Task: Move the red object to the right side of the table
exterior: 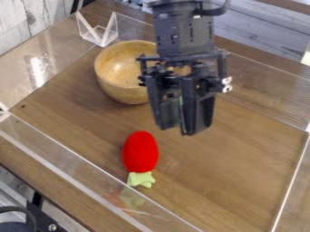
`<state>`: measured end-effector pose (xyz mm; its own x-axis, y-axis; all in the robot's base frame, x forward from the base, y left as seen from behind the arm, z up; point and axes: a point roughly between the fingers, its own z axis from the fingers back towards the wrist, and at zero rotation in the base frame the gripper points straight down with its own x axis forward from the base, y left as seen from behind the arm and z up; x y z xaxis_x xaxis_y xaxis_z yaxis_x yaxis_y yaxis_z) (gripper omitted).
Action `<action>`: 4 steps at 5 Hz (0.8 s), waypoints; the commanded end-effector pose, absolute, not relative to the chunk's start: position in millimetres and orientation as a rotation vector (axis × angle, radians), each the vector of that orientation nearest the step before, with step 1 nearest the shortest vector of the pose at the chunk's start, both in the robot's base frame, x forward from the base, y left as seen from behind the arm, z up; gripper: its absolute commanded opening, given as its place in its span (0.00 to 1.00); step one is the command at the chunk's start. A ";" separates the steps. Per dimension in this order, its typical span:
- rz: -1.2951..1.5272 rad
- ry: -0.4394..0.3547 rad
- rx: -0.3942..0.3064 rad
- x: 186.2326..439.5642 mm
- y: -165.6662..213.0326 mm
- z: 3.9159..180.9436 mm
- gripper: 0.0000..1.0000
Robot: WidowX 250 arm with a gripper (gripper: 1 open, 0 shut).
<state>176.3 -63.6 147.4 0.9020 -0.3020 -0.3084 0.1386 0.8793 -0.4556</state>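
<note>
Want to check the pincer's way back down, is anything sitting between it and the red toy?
Nothing visible. The open pincer hangs just above and beside the red object, with only bare table between them.

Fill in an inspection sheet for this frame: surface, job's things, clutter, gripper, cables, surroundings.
Surface: brown wooden table with low clear walls.
Job's things: red object lies near the front wall, green stub toward the camera, nothing gripping it.
Clutter: wooden bowl at the back; green block mostly hidden behind the arm.
Gripper: gripper above the table, apart from the red object, jaws open.
Cables: dark cable in the bottom-left corner.
Surroundings: pale planks beyond the walls.
</note>
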 end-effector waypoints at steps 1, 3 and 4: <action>-0.283 0.357 -0.414 175.1 -63.6 148.1 0.00; -0.314 0.338 -0.362 175.0 -74.9 157.6 0.00; -0.318 0.322 -0.348 177.7 -71.2 158.5 0.00</action>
<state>173.2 -71.6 148.0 0.8838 -0.3555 -0.3041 0.2262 0.8937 -0.3874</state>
